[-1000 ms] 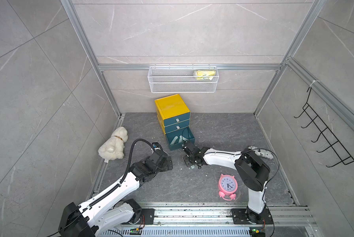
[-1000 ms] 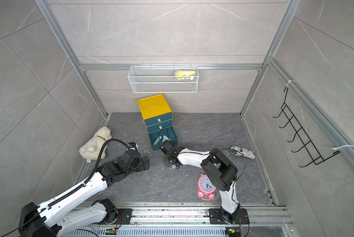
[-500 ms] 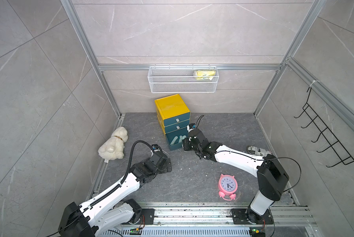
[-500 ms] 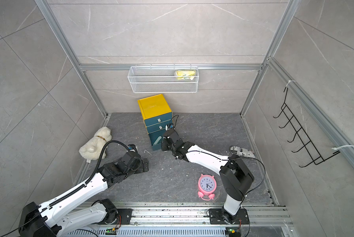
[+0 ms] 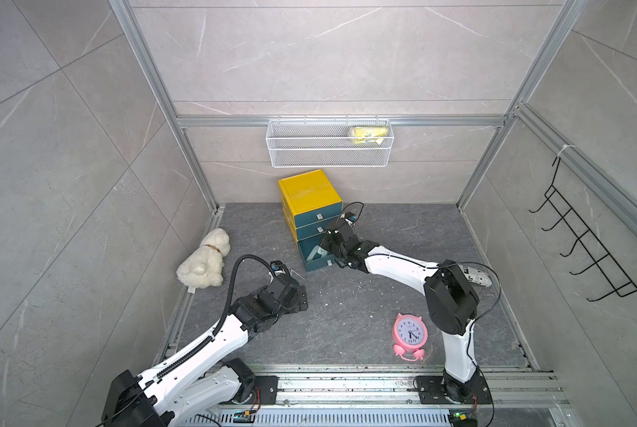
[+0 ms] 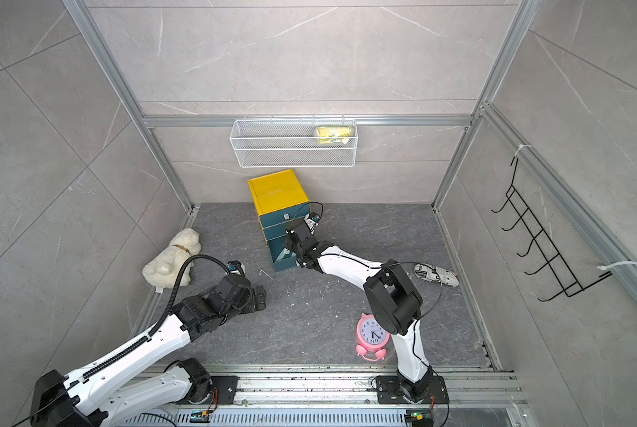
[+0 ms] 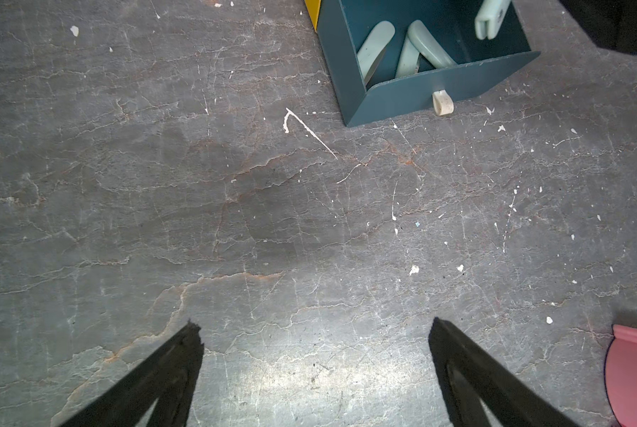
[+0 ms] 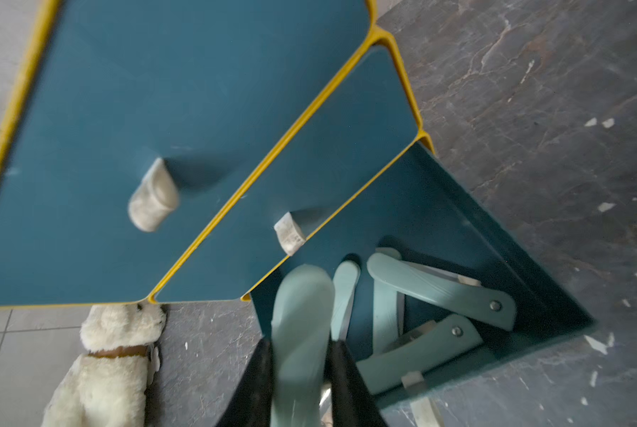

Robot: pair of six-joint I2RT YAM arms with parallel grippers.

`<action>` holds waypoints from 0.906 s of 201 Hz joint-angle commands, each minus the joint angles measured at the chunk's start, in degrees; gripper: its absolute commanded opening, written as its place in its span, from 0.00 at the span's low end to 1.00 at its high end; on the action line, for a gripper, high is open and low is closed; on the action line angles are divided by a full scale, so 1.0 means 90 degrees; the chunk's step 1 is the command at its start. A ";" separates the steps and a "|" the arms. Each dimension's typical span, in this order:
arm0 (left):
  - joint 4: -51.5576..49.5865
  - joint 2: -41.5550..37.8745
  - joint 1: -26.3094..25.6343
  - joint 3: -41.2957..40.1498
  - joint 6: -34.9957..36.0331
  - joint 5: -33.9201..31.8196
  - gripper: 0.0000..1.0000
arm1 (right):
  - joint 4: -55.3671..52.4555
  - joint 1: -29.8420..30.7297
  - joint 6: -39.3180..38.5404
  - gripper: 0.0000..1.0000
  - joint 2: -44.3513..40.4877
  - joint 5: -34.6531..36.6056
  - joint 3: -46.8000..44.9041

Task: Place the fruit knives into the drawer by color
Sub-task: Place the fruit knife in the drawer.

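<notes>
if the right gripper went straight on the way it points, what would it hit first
Probably the open bottom drawer: the right gripper points its held mint knife down into it, so the tip would meet the mint knives lying inside first. The middle drawer front is close by; depth is unclear.

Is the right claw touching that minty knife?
Touching. The right wrist view shows the right gripper with a black finger pressed against each side of the mint knife, above the open drawer.

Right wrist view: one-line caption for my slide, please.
Right gripper holds a mint-teal fruit knife over the open bottom drawer, where other mint-teal knives lie.
</notes>
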 commanded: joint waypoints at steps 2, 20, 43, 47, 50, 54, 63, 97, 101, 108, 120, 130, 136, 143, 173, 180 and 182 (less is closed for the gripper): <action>-0.0028 -0.0086 0.0037 0.0031 -0.0109 0.0024 0.99 | -0.0246 0.0022 0.0660 0.21 0.0199 0.0335 0.0296; -0.0027 -0.0057 0.0035 0.0073 -0.0107 0.0039 1.00 | -0.0392 0.0017 0.0903 0.22 0.0374 0.0398 0.0413; -0.0037 -0.0059 0.0040 0.0125 -0.0103 0.0063 0.99 | -0.0654 -0.0002 0.1109 0.29 0.0647 0.0310 0.0687; -0.0055 -0.0053 0.0035 0.0143 -0.0105 0.0063 0.99 | -0.0634 -0.0010 0.1103 0.30 0.0682 0.0289 0.0711; -0.0072 -0.0056 0.0033 0.0154 -0.0105 0.0063 0.99 | -0.0636 -0.0017 0.1096 0.31 0.0705 0.0286 0.0736; -0.0096 -0.0060 0.0035 0.0175 -0.0098 0.0062 0.99 | -0.0660 -0.0013 0.1102 0.32 0.0731 0.0285 0.0760; -0.0140 -0.0088 0.0042 0.0221 -0.0108 0.0056 0.99 | -0.0704 -0.0031 0.1138 0.34 0.0779 0.0276 0.0811; -0.0265 -0.0164 0.0034 0.0363 -0.0095 -0.0005 0.99 | -0.0608 -0.0077 0.1133 0.46 0.0834 0.0160 0.0852; -0.0272 -0.0169 0.0035 0.0395 -0.0086 0.0002 1.00 | -0.0597 -0.0080 0.1113 0.47 0.0819 0.0152 0.0851; -0.0296 -0.0169 0.0048 0.0460 -0.0073 0.0004 0.99 | -0.0521 -0.0082 0.1044 0.48 0.0777 0.0135 0.0829; -0.0345 -0.0135 0.0059 0.0620 -0.0007 -0.0056 0.99 | -0.0488 -0.0083 0.0888 0.51 0.0694 0.0102 0.0851; -0.0364 -0.0112 0.0073 0.0790 0.0085 -0.0125 0.99 | -0.0398 -0.0083 0.0757 0.53 0.0581 0.0051 0.0813; -0.0356 -0.0085 0.0096 0.0882 0.0171 -0.0164 0.99 | -0.0315 -0.0081 0.0698 0.54 0.0493 0.0010 0.0753; -0.0348 -0.0047 0.0136 0.1025 0.0272 -0.0195 0.99 | -0.0302 -0.0082 0.0650 0.55 0.0383 -0.0038 0.0690; -0.0306 0.0312 0.0553 0.1819 0.0631 -0.0129 0.99 | 0.0072 -0.0071 0.0470 0.58 -0.0180 -0.0253 0.0082; -0.0295 0.0455 0.0751 0.2058 0.0694 -0.0024 1.00 | 0.0195 -0.0063 0.0456 0.59 -0.0327 -0.0312 -0.0126; -0.0293 0.0485 0.0808 0.2133 0.0708 0.0009 0.99 | 0.0220 -0.0062 0.0459 0.59 -0.0367 -0.0332 -0.0196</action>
